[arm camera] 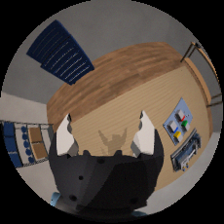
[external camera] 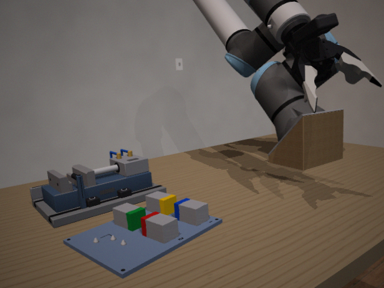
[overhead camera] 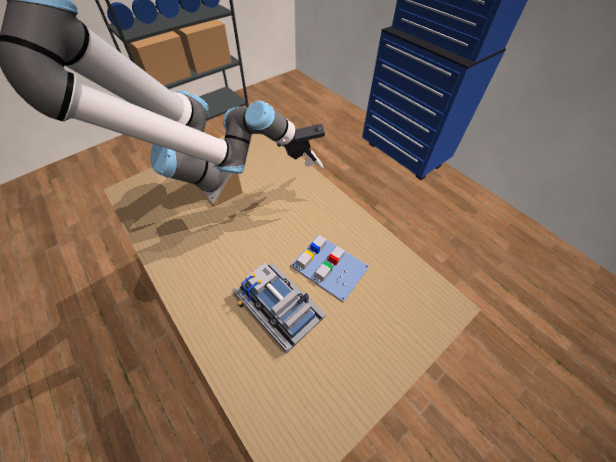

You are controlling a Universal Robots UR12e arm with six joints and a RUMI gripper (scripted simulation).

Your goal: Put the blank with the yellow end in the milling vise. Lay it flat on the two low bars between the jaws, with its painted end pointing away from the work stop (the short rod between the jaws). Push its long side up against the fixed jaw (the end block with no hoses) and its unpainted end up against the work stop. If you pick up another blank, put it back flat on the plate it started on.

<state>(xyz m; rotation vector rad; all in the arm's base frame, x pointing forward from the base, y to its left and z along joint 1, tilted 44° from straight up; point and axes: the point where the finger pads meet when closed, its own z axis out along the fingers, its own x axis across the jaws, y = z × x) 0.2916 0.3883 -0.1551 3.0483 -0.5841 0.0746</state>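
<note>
The blank with the yellow end lies flat on the blue plate, at the corner nearest the vise. Blanks with blue, red and green ends lie beside it. The milling vise stands next to the plate with nothing between its jaws; its fixed jaw is at the end away from the hoses. My gripper is open and empty, high above the table's far end, well away from the plate.
The arm's wooden base block stands at the far end of the table. Three small pins stick up from the plate's bare half. A blue tool cabinet and a shelf rack stand off the table.
</note>
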